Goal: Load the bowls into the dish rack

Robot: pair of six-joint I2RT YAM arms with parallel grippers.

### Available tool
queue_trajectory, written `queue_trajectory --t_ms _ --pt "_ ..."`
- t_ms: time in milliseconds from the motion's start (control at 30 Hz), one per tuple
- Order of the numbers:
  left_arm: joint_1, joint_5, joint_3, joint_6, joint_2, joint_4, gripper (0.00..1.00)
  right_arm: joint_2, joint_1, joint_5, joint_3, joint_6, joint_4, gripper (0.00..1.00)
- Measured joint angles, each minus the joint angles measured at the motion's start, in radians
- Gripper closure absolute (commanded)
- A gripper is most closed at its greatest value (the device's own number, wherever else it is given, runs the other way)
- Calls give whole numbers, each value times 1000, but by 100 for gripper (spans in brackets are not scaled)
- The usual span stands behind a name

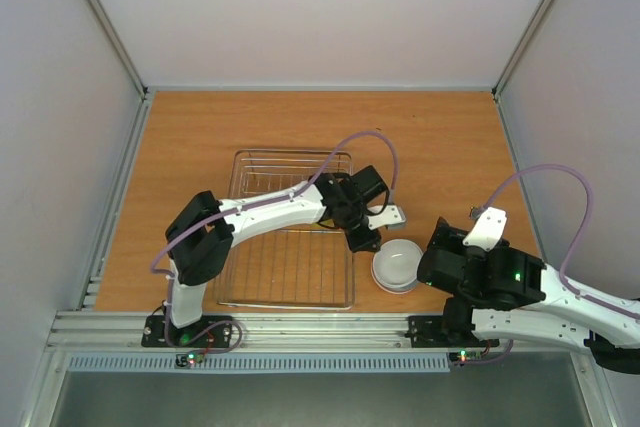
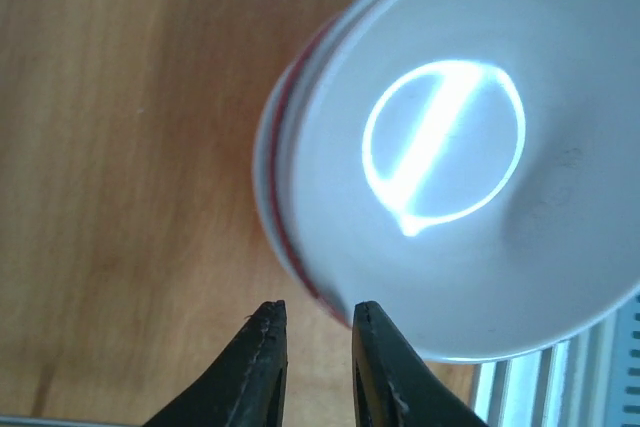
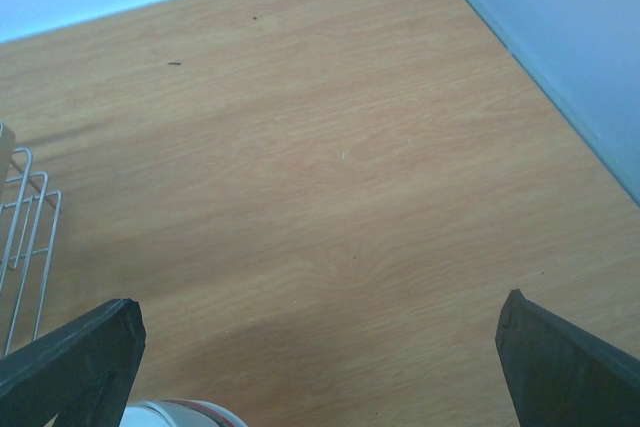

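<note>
While the left arm was stretched across it, the dish rack (image 1: 288, 269) was seen lying on the wooden table (image 1: 200, 137), a rectangular basket of silver wire with a grid floor and low sides. Past its right edge the left gripper (image 1: 362, 239) was held low, its fingers (image 2: 262, 372) parted by only a narrow gap with nothing between them, their tips just short of the bowls' near rim. The bowls (image 1: 398, 263) were nested in one stack on the table, just beside the rack's right side and outside it. A glossy white bowl lay uppermost, a bright ring of light mirrored in its hollow, and an orange-red edge showed beneath it; how many were stacked could not be told. To the right, the right gripper (image 3: 320, 302) was spread wide and empty — the stack's rim just below its left finger.
</note>
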Motion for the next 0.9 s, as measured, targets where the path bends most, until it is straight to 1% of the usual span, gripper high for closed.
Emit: queue_trajectory --t_ms 267,433,500,900 --pt "-47 42 17 -4 0 -1 78 -6 0 0 -17 1 -1 3" --pt "-58 47 17 -5 1 -1 68 -6 1 -1 -23 1 -1 3" --pt "-61 40 17 -8 6 0 66 -6 1 -3 -25 0 0 3" --pt "-66 -53 17 -18 25 7 64 -5 1 -8 -44 -12 23 3"
